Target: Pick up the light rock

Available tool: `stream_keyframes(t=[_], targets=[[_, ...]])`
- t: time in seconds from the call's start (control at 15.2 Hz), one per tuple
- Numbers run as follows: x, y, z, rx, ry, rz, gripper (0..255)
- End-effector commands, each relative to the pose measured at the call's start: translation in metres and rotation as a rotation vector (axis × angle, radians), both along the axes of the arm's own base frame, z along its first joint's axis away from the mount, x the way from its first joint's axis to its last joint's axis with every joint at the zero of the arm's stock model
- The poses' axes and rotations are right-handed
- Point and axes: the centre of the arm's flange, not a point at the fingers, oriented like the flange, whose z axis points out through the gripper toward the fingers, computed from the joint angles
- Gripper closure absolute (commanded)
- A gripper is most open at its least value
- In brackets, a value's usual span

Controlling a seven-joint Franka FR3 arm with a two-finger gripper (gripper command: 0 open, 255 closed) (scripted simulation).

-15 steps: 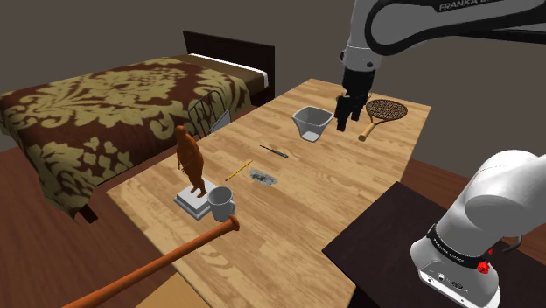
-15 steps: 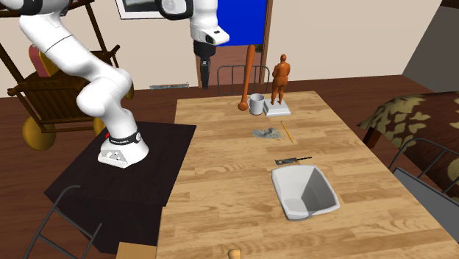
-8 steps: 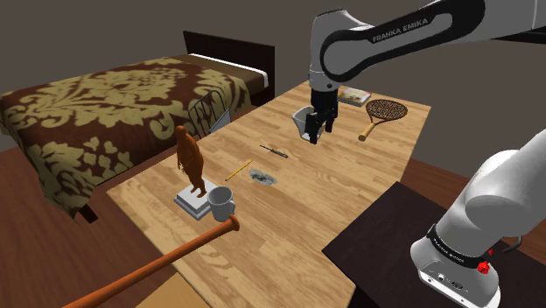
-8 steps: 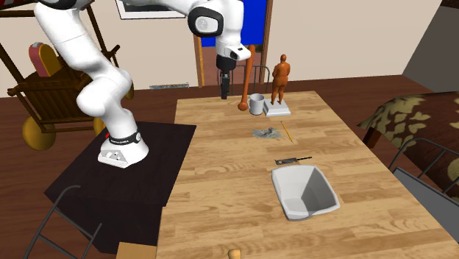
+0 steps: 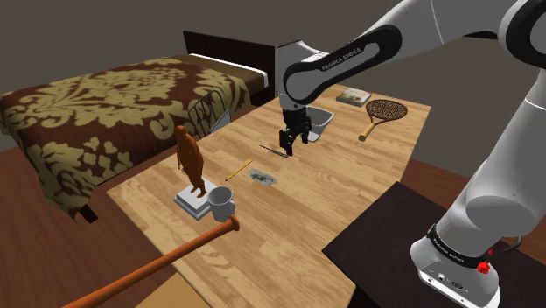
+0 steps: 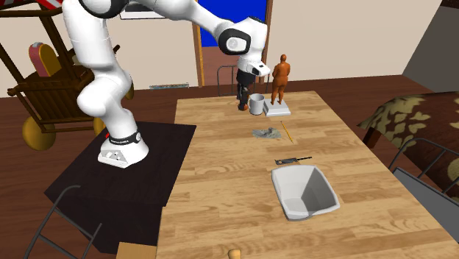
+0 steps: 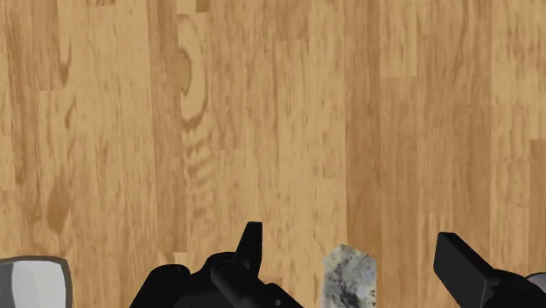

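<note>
since the earlier frame the arm has swung from the bin (image 5: 322, 118) toward frame centre. the gripper (image 5: 293, 142) hangs over bare counter (image 5: 350, 175), fingers spread, grasping nothing. the light rock (image 5: 262, 178) lies lower left of them, a pencil (image 5: 238, 170) just beside it; in the wrist view it sits between the fingers, untouched.

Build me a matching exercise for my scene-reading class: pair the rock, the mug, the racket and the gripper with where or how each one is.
Things:
1. light rock
2. mug
3. racket
4. gripper

Places or states:
A. open, above the table
B. beside the book
C. beside the figurine's base
D. near the pencil's end

Pairs: 1-D, 2-C, 3-B, 4-A.
</note>
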Motion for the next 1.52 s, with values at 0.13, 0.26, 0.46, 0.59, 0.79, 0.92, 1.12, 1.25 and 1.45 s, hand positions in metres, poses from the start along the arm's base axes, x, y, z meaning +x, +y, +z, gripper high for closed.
stream_keyframes(t=[0.13,0.26,0.46,0.59,0.79,0.92,1.12,1.25,1.45], targets=[[0.038,0.021,-0.04,-0.027,0.027,0.004,0],[0.056,0.03,-0.061,-0.04,0.04,0.007,0],[0.082,0.045,-0.092,-0.06,0.06,0.011,0],[0.099,0.054,-0.113,-0.074,0.074,0.013,0],[0.124,0.067,-0.145,-0.094,0.094,0.017,0],[0.14,0.076,-0.167,-0.107,0.107,0.019,0],[0.146,0.079,-0.186,-0.112,0.112,0.02,0],[0.146,0.079,-0.197,-0.112,0.112,0.02,0],[0.146,0.079,-0.213,-0.112,0.112,0.02,0]])
